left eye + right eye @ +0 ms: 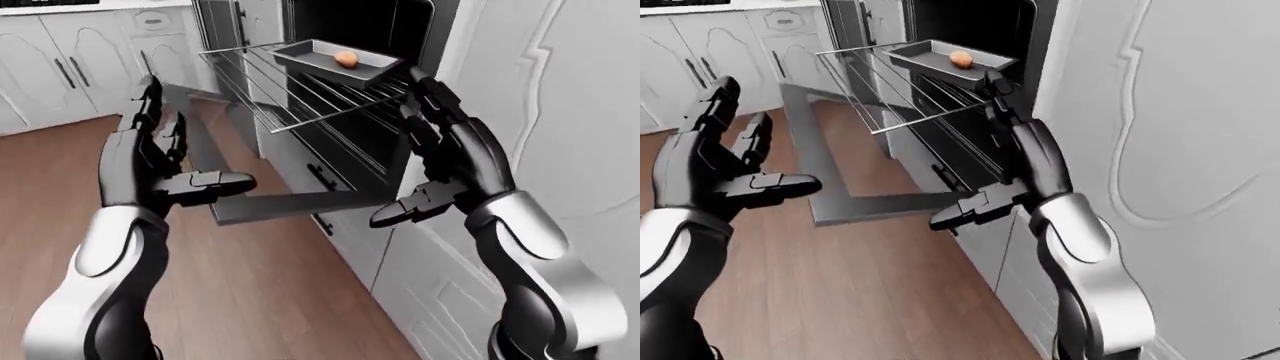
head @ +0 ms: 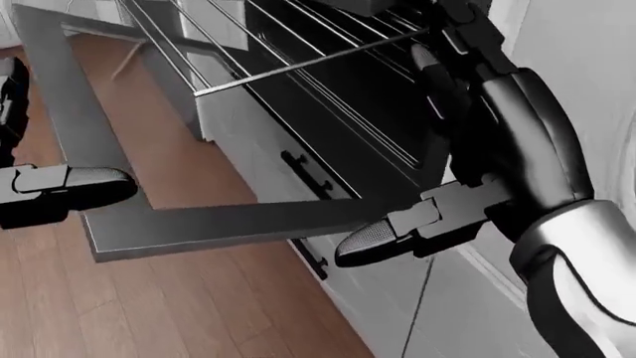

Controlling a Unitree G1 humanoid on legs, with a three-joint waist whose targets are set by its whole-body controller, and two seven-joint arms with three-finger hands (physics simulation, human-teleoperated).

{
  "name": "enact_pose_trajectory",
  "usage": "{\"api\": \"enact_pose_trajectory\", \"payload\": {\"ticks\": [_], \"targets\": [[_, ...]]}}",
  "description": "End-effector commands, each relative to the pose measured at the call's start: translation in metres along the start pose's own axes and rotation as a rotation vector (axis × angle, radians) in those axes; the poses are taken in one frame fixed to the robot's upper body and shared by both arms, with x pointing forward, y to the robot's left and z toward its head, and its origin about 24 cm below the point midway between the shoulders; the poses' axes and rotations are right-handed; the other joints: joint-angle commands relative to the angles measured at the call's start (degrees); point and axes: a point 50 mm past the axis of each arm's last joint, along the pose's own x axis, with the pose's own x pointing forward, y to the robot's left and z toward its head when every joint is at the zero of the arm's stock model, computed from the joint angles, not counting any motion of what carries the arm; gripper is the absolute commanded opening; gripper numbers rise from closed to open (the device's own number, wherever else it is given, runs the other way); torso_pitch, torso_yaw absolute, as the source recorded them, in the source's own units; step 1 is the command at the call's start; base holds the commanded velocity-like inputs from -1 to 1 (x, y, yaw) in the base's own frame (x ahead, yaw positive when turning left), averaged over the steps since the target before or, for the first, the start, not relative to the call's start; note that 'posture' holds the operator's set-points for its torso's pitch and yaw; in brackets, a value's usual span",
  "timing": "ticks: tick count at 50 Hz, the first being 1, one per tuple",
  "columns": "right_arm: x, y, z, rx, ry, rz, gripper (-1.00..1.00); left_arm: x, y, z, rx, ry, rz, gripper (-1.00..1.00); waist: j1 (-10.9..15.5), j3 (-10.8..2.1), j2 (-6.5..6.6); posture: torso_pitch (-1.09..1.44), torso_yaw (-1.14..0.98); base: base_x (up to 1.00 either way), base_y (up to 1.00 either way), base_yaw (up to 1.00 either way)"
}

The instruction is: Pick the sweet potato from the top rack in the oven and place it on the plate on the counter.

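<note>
One small, round, orange sweet potato (image 1: pixel 346 58) sits in a grey tray (image 1: pixel 300 54); each robot hand is spread, empty

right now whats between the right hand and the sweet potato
In the left-eye view, pulled-out rack wires and the tray rim lie between the open right hand and the sweet potato.

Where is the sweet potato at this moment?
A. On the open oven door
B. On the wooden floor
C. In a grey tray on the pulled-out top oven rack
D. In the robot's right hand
C. The sweet potato lies in the grey tray on the pulled-out top rack, while the left hand and right hand are both open and empty.
</note>
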Motion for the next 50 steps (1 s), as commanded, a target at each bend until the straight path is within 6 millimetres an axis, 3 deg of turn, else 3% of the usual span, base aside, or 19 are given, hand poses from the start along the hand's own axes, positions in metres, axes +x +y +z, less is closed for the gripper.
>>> {"api": "enact_pose_trajectory", "payload": {"ticks": [1, 3, 9, 12, 13, 20, 22, 23, 24, 25, 30, 31, 34, 35, 38, 43, 45, 47, 50], "targets": [[-0.002, -0.007, 0.015, -0.032, -0.096, -0.051, 1.0, -0.002, -0.009, 0.014, -0.004, -0.083, -0.05, 1.0, -0.98, -0.07, -0.11, 0.0, 0.0, 0.68, 0.0, 0.54], [0.0, -0.013, 0.016, -0.019, -0.097, -0.082, 1.0, -0.002, -0.009, 0.014, -0.002, -0.083, -0.051, 1.0, -1.81, 0.99, -0.11, 0.0, 0.0, 0.7, 0.0, 0.02], [0.001, -0.015, 0.027, -0.034, -0.126, -0.086, 1.0, 0.0, -0.009, 0.017, 0.001, -0.086, -0.05, 1.0, -1.14, 0.61, -1.56, 0.0, 0.0, 0.8, 0.0, 0.0], [0.0, -0.016, 0.032, -0.045, -0.132, -0.09, 1.0, 0.0, -0.009, 0.024, 0.001, -0.097, -0.054, 1.0, -1.74, -1.25, -5.44, 0.0, 0.0, 0.89, 0.0, 0.0], [-0.001, -0.016, 0.034, -0.044, -0.148, -0.094, 1.0, 0.0, -0.009, 0.023, 0.002, -0.096, -0.056, 1.0, -2.09, 0.39, -3.27, 0.0, 0.0, 0.9, 0.0, 0.0], [-0.002, -0.017, 0.048, -0.082, -0.176, -0.091, 1.0, 0.0, -0.006, 0.028, 0.008, -0.105, -0.054, 1.0, -2.49, -1.7, -1.92, 0.0, 0.0, 0.57, 0.0, 0.0], [-0.001, -0.015, 0.05, -0.097, -0.177, -0.083, 1.0, -0.001, -0.003, 0.029, 0.006, -0.106, -0.052, 1.0, -2.91, -1.54, 1.1, 0.0, 0.0, 0.0, 0.0, 0.0], [-0.001, -0.014, 0.053, -0.117, -0.186, -0.083, 1.0, 0.0, -0.002, 0.027, 0.006, -0.106, -0.049, 1.0, -2.75, -2.31, 4.5, 0.0, 0.0, 0.0, 0.0, 0.0], [-0.001, -0.012, 0.056, -0.123, -0.191, -0.075, 1.0, 0.0, -0.001, 0.028, 0.005, -0.107, -0.048, 1.0, -2.9, -1.52, 3.22, 0.0, 0.0, 0.0, 0.0, 0.0], [-0.001, -0.01, 0.058, -0.13, -0.196, -0.066, 1.0, 0.0, 0.0, 0.029, 0.004, -0.109, -0.046, 1.0, -2.29, -0.07, 4.1, 0.0, 0.0, 0.0, 0.0, 0.0], [0.002, -0.006, 0.06, -0.145, -0.195, -0.045, 1.0, -0.002, 0.005, 0.037, 0.002, -0.123, -0.041, 1.0, -2.52, 2.0, 2.18, 0.0, 0.0, 0.0, 0.0, 0.0], [0.003, -0.005, 0.061, -0.142, -0.195, -0.04, 1.0, -0.002, 0.006, 0.038, 0.002, -0.126, -0.04, 1.0, -2.64, 1.61, 2.13, 0.0, 0.0, 0.0, 0.34, 0.0], [0.005, -0.001, 0.063, -0.129, -0.197, -0.015, 1.0, -0.003, 0.007, 0.044, -0.005, -0.134, -0.036, 1.0, -3.24, -0.42, -3.04, 0.0, 0.0, 0.0, 0.0, 0.99], [0.006, 0.001, 0.063, -0.126, -0.197, -0.008, 1.0, -0.003, 0.007, 0.044, -0.006, -0.135, -0.037, 1.0, -2.77, -1.91, -1.06, 0.0, 0.0, 0.0, 0.0, 1.0], [0.009, 0.008, 0.063, -0.117, -0.19, 0.013, 1.0, -0.002, 0.008, 0.041, -0.005, -0.129, -0.035, 1.0, -2.84, -1.95, -1.48, 0.0, 0.0, 0.0, 0.0, 1.0], [0.01, 0.006, 0.067, -0.119, -0.184, 0.01, 1.0, -0.003, 0.009, 0.045, -0.007, -0.135, -0.032, 1.0, -2.76, -1.24, 1.13, 0.0, 0.0, 0.0, 0.0, 1.0], [0.01, 0.004, 0.069, -0.119, -0.186, 0.006, 1.0, -0.003, 0.009, 0.046, -0.007, -0.138, -0.033, 1.0, -2.66, -1.18, 2.88, 0.0, 0.0, 0.0, 0.0, 1.0], [0.01, 0.004, 0.069, -0.117, -0.189, 0.004, 1.0, -0.004, 0.009, 0.047, -0.007, -0.138, -0.033, 1.0, -2.29, -2.08, 6.51, 0.0, 0.0, 0.0, 0.0, 1.0], [0.014, 0.001, 0.069, -0.119, -0.186, -0.009, 1.0, -0.004, 0.01, 0.048, -0.006, -0.139, -0.033, 1.0, -1.22, -1.65, 5.45, 0.0, 0.0, 0.0, 0.0, 1.0]]}}
